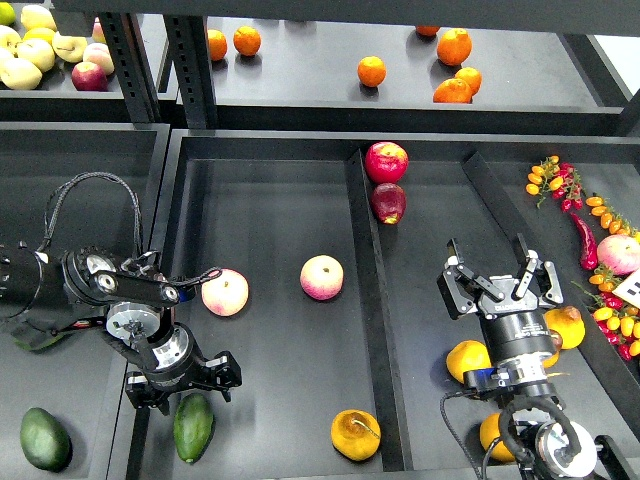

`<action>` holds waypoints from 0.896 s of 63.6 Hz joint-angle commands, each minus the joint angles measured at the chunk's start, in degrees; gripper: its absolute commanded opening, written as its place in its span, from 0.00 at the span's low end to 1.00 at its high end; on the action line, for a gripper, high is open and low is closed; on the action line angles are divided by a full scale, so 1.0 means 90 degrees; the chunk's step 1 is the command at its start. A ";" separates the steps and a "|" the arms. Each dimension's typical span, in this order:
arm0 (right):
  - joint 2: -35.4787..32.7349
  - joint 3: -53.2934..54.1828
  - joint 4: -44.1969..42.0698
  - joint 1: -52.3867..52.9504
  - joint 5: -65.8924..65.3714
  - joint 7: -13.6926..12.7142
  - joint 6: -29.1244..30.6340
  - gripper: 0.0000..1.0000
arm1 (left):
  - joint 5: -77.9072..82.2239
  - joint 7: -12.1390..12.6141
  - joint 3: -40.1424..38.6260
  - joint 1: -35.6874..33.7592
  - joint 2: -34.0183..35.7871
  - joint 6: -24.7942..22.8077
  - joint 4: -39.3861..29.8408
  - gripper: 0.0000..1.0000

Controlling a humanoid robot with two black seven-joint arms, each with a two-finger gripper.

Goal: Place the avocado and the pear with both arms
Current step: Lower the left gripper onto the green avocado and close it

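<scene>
The avocado, glossy mid-green and elongated, lies at the front left of the middle tray. My left gripper hovers just above its upper end, open and empty, not touching it. The pear, golden yellow with a thin brown stem, lies at the front right of the same tray, next to the divider. My right gripper is open and empty over the right tray, well to the right of the pear.
A darker round green fruit lies in the left tray. Two pink apples sit mid-tray, two red apples at the back. Yellow fruits lie around my right arm. Chillies lie at far right. Oranges sit on the shelf.
</scene>
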 commanded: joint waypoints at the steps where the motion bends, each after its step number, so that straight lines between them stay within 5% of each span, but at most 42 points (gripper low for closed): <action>1: 0.0000 -0.0007 0.0009 -0.0001 -0.0002 0.0000 0.0006 1.00 | 0.0003 0.0001 0.0079 0.0036 -0.0007 0.0004 0.0003 0.99; 57: 0.0000 -0.0017 0.0009 0.0008 -0.0002 0.0000 0.0006 1.00 | 0.0081 0.0001 0.0001 0.0749 -0.0388 -0.0026 0.0706 0.99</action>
